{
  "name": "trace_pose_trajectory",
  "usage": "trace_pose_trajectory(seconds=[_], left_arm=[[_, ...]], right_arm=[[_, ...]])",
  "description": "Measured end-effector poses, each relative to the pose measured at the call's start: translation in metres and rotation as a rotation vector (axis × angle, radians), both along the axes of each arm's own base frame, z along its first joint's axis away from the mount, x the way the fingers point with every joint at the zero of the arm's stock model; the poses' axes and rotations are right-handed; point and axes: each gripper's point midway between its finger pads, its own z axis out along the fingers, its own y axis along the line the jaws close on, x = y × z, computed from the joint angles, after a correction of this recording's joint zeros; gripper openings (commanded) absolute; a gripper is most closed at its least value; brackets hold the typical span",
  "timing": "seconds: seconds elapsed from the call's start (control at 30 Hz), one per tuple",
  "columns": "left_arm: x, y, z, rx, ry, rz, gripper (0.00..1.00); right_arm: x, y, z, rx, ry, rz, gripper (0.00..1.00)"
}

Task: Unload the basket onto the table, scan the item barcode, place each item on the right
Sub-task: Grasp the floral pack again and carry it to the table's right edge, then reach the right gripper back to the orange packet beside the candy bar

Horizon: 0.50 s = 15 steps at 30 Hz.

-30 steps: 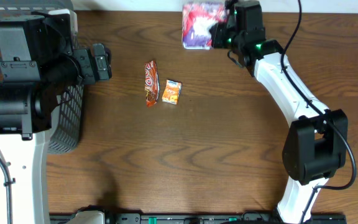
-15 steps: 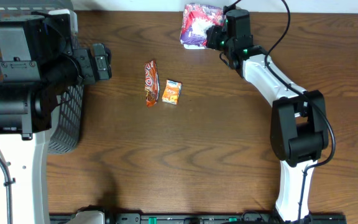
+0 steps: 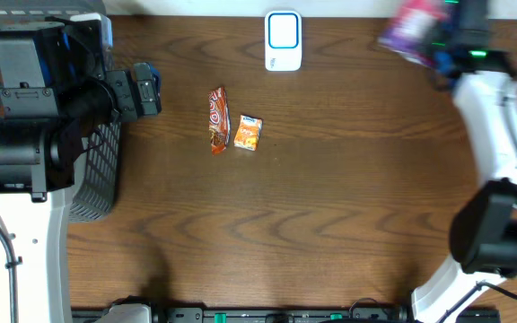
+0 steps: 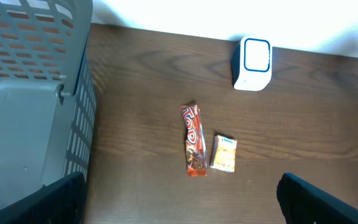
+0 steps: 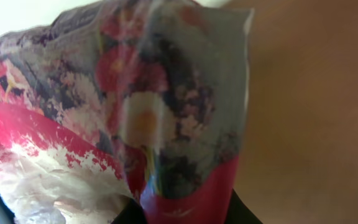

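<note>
Basket [image 3: 97, 179] stands far left of the scanner [image 3: 283, 40]. Left gripper [image 3: 146, 90], also left of it, is wide open w/ nothing held. Right gripper [image 3: 440, 47] pinches the flowery packet [image 3: 409, 31] well right of scanner (blurred). Best, I think: bring barcode side flat to scanner window, slowly.

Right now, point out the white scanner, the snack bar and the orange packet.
white scanner [image 3: 283, 40], overhead, its top face
snack bar [image 3: 217, 119], overhead, middle of wrapper
orange packet [image 3: 249, 133], overhead, middle of front

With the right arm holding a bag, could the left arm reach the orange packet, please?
Probably yes: the left gripper is open and the orange packet lies uncovered, a snack bar beside it.
</note>
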Motion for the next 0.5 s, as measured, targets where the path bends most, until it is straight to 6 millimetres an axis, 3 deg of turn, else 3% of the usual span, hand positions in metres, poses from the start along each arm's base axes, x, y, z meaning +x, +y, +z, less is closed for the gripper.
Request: trace_pose_trajectory(seconds=[0.13,0.23,0.4,0.5], left_arm=[[0.000,0.000,0.000,0.000,0.000,0.000,0.98],[0.000,0.000,0.000,0.000,0.000,0.000,0.98],[0.000,0.000,0.000,0.000,0.000,0.000,0.98],[0.000,0.000,0.000,0.000,0.000,0.000,0.98]], right_arm=[[-0.043,-0.091,-0.024,0.045,0.083,-0.255,0.02],[-0.062,-0.138,-0.040,0.103,0.083,-0.375,0.02],[-0.065,-0.176,-0.067,0.221,0.035,-0.450,0.02],[-0.055,-0.182,-0.083,0.261,0.006,-0.454,0.33]])
